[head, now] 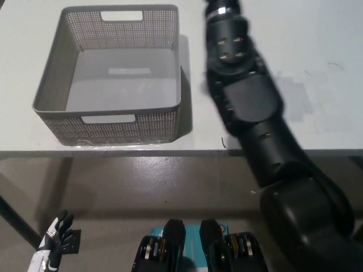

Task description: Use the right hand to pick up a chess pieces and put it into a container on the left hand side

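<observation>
One grey perforated basket stands on the white bench, toward the bench's left end and close to its near edge; its front wall sits just behind that edge. The basket has two cut-out handle slots visible, one in the far wall and one in the near wall, and its floor shows bare grey with nothing lying on it. One black right arm rises from the bottom right corner of the head view, crosses the bench's near edge and runs up over the bench surface just to the right of the basket's right wall, ending at the top edge of the view. The right robot hand passes out of the frame at the top, so whether its fingers are apart, together or clamped on anything cannot be told. No chess piece can be seen anywhere on the bench or in the basket; its place cannot be determined from this view. A soft grey patch shows on the bench to the arm's right. Two small dark marks lie on the bench surface, one at the near edge beside the arm and one near the right end. One white left robot hand rests low at the bottom left corner of the view, below bench level, holding nothing with its fingers spread apart.
</observation>
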You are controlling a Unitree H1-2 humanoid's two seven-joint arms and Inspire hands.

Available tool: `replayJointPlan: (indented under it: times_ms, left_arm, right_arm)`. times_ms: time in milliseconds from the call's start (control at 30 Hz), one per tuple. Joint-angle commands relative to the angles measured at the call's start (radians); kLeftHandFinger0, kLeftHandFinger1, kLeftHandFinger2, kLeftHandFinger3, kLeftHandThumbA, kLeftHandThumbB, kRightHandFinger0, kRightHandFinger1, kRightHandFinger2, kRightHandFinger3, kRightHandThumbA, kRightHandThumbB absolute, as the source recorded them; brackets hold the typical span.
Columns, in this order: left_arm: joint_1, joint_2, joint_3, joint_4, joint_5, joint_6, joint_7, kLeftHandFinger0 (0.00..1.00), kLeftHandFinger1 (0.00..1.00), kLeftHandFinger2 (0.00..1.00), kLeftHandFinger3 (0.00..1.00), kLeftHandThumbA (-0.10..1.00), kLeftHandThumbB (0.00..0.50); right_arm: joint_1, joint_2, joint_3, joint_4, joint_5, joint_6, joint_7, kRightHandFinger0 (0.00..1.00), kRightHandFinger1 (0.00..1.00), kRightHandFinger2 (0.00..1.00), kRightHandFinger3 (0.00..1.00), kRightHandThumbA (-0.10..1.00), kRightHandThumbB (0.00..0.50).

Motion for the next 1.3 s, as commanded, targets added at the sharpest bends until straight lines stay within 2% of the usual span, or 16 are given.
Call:
replayJointPlan:
  times_ms: [0, 67, 133, 200, 267, 400, 500, 600, 667, 700, 733, 767, 800, 867, 1000, 1267]
  left_arm:
    - [-0.003, 0.007, -0.016, -0.011, 0.018, -0.033, -0.012, 1.0, 1.0, 1.0, 1.0, 1.0, 0.356]
    - [-0.004, 0.008, -0.028, -0.01, 0.027, -0.036, -0.016, 1.0, 1.0, 1.0, 1.0, 1.0, 0.342]
    - [-0.012, 0.009, -0.036, 0.0, 0.029, -0.04, -0.02, 1.0, 1.0, 1.0, 1.0, 1.0, 0.324]
    - [-0.021, 0.012, -0.047, 0.001, 0.032, -0.042, -0.027, 1.0, 1.0, 1.0, 1.0, 1.0, 0.314]
    - [-0.03, 0.01, -0.057, 0.003, 0.026, -0.035, -0.033, 1.0, 1.0, 1.0, 1.0, 1.0, 0.338]
    - [-0.046, 0.01, -0.074, 0.015, 0.037, -0.039, -0.033, 1.0, 1.0, 1.0, 1.0, 1.0, 0.322]
    - [-0.047, 0.011, -0.082, 0.013, 0.047, -0.041, -0.035, 1.0, 1.0, 1.0, 1.0, 1.0, 0.306]
    - [-0.057, 0.017, -0.084, 0.012, 0.044, -0.039, -0.039, 1.0, 1.0, 1.0, 1.0, 1.0, 0.31]
    - [-0.066, 0.022, -0.086, 0.012, 0.036, -0.037, -0.046, 1.0, 1.0, 1.0, 1.0, 1.0, 0.303]
    - [-0.066, 0.026, -0.088, 0.011, 0.031, -0.038, -0.052, 1.0, 1.0, 1.0, 1.0, 1.0, 0.299]
    - [-0.067, 0.029, -0.09, 0.01, 0.026, -0.035, -0.056, 1.0, 1.0, 0.99, 1.0, 1.0, 0.298]
    - [-0.069, 0.031, -0.09, 0.01, 0.024, -0.034, -0.058, 1.0, 1.0, 0.99, 1.0, 1.0, 0.298]
    - [-0.07, 0.034, -0.092, 0.013, 0.024, -0.038, -0.061, 1.0, 1.0, 0.97, 1.0, 1.0, 0.285]
    - [-0.075, 0.039, -0.095, 0.022, 0.031, -0.049, -0.062, 1.0, 1.0, 0.96, 1.0, 1.0, 0.28]
    - [-0.077, 0.044, -0.101, 0.015, 0.039, -0.038, -0.063, 1.0, 1.0, 0.94, 1.0, 1.0, 0.288]
    - [-0.079, 0.048, -0.108, 0.014, 0.039, -0.033, -0.065, 1.0, 1.0, 0.91, 1.0, 1.0, 0.29]
  right_arm:
    - [-0.099, 0.054, 0.022, 0.106, -0.017, -0.079, -0.009, 0.0, 0.15, 0.42, 0.53, -0.1, 0.161]
    - [-0.096, 0.065, 0.025, 0.147, -0.019, -0.094, -0.018, 0.0, 0.17, 0.57, 0.59, -0.1, 0.165]
    - [-0.099, 0.087, 0.019, 0.22, -0.005, -0.109, -0.015, 0.0, 0.3, 0.8, 0.79, -0.1, 0.149]
    - [-0.1, 0.095, 0.027, 0.28, -0.015, -0.11, -0.023, 0.0, 0.36, 0.83, 0.84, -0.1, 0.148]
    - [-0.093, 0.094, 0.047, 0.328, -0.038, -0.124, -0.039, 0.0, 0.38, 0.83, 0.86, -0.1, 0.139]
    - [-0.081, 0.088, 0.076, 0.409, -0.051, -0.117, -0.041, 0.0, 0.39, 0.83, 0.89, -0.1, 0.126]
    - [-0.063, 0.083, 0.088, 0.456, -0.055, -0.111, -0.046, 0.0, 0.37, 0.76, 0.8, -0.1, 0.133]
    - [-0.057, 0.072, 0.096, 0.48, -0.062, -0.082, -0.072, 0.01, 0.38, 0.76, 0.77, -0.1, 0.183]
    - [-0.053, 0.055, 0.103, 0.482, -0.066, -0.072, -0.05, 0.6, 0.9, 1.0, 1.0, 0.31, 0.32]
    - [-0.049, 0.042, 0.123, 0.482, -0.079, -0.07, -0.003, 0.87, 1.0, 1.0, 1.0, 0.53, 0.416]
    - [-0.049, 0.031, 0.139, 0.483, -0.089, -0.063, 0.031, 1.0, 1.0, 1.0, 1.0, 0.69, 0.458]
    - [-0.049, 0.029, 0.145, 0.484, -0.088, -0.06, 0.038, 1.0, 1.0, 1.0, 1.0, 0.7, 0.454]
    - [-0.049, 0.018, 0.159, 0.482, -0.096, -0.047, 0.066, 1.0, 1.0, 1.0, 1.0, 0.85, 0.498]
    - [-0.047, 0.003, 0.167, 0.465, -0.097, -0.046, 0.08, 1.0, 1.0, 1.0, 1.0, 0.93, 0.5]
    - [-0.043, -0.012, 0.174, 0.438, -0.095, -0.071, 0.081, 1.0, 1.0, 1.0, 1.0, 1.0, 0.5]
    - [-0.033, -0.047, 0.164, 0.288, -0.093, -0.072, 0.09, 1.0, 1.0, 1.0, 1.0, 1.0, 0.488]
